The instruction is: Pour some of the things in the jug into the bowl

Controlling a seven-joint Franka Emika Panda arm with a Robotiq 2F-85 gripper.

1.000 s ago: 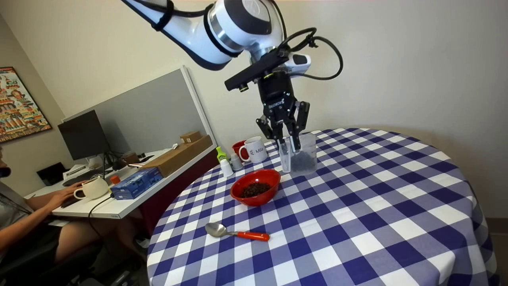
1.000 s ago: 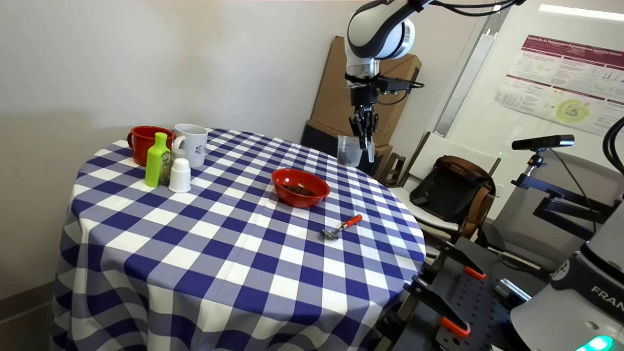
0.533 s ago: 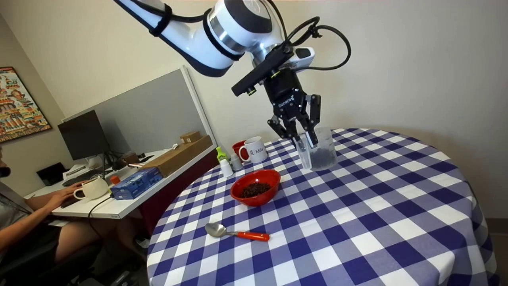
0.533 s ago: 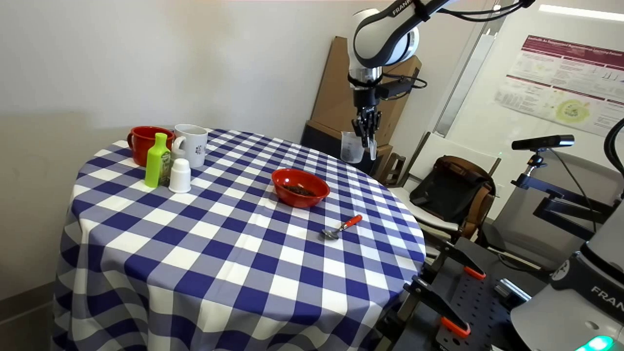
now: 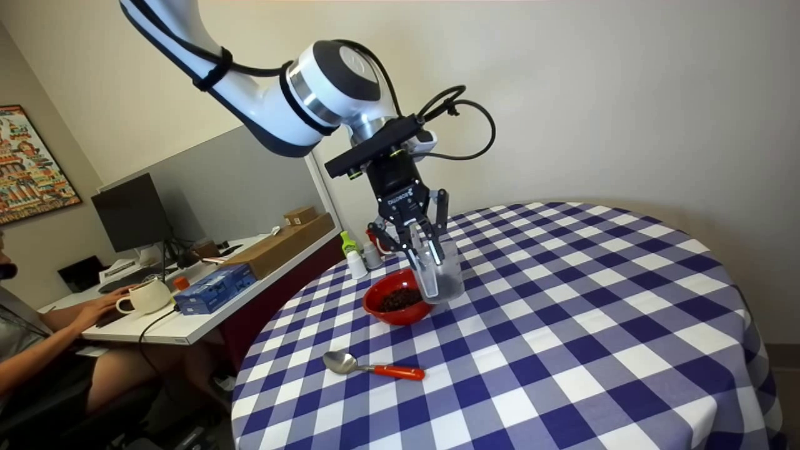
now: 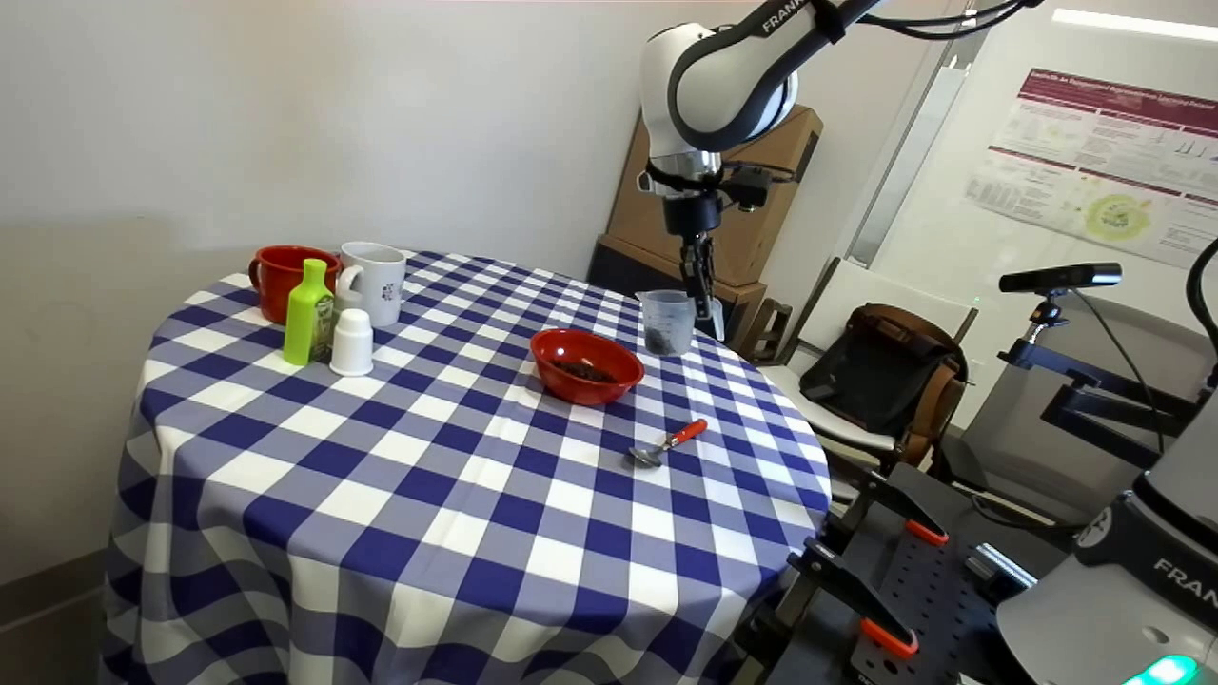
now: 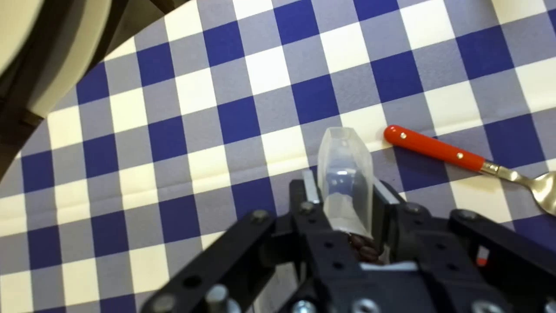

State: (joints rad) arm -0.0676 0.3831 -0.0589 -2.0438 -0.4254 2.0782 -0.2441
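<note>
In the wrist view, the handle (image 7: pixel 345 167) of the clear jug (image 6: pixel 668 322) is pinched from both sides by the tool (image 7: pixel 347 187). The tool is pointed downward, slightly tilted in an exterior view, with the arm (image 5: pixel 300 103) bent above it. The jug is held nearly upright over the bench (image 5: pixel 625 350), dark bits (image 6: pixel 659 340) gathered low inside. Near it the red bowl (image 6: pixel 582 392) is set, dark brown pieces (image 5: pixel 400 299) lying in its base. The spoon (image 5: pixel 390 371) is laid near the bowl; farther off, a red mug (image 6: pixel 276 290), a white mug (image 6: pixel 385 290), a green bottle (image 6: pixel 304 319) and a white shaker (image 6: pixel 352 344) are grouped. Beside the bowl, checked cloth (image 5: pixel 562 275) is spread broadly to the rounded edge (image 5: pixel 700 250).
</note>
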